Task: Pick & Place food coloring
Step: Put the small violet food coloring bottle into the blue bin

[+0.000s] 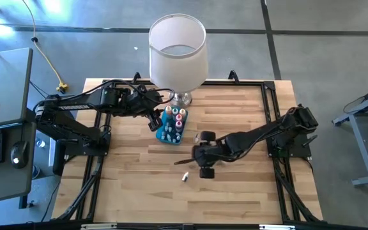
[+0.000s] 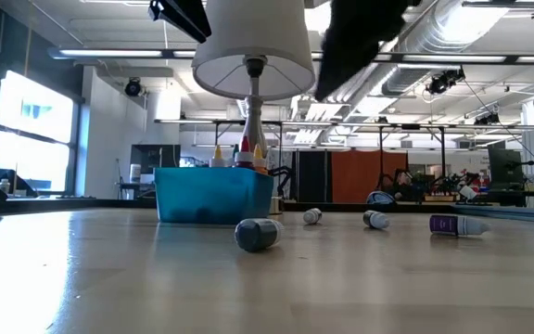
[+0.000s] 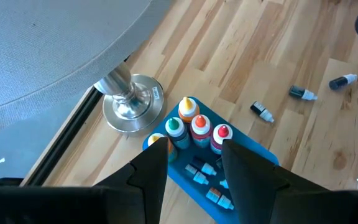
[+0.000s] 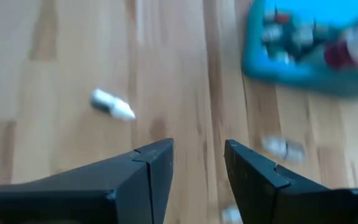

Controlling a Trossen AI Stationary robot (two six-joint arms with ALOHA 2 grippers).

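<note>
The food coloring bottles stand and lie in a blue tray point(image 1: 172, 126) near the lamp base; orange, green and red ones with coloured caps point(image 3: 194, 127) stand upright. Several small vials lie loose on the table on their sides: one point(image 1: 185, 177) near the front, one point(image 4: 112, 104) ahead of the right fingers, and others point(image 2: 256, 234) point(image 3: 261, 112) point(image 3: 302, 94). My left gripper point(image 3: 194, 163) is open and hovers over the tray's left side point(image 1: 155, 121). My right gripper point(image 4: 199, 155) is open above bare table right of the tray point(image 1: 200, 156), touching nothing.
A table lamp with a white shade point(image 1: 177, 45) stands on a metal base point(image 3: 129, 102) just behind the tray; the shade overhangs it. A black frame point(image 1: 270, 96) runs round the table. Bare wood lies at the table's near side point(image 1: 171, 204).
</note>
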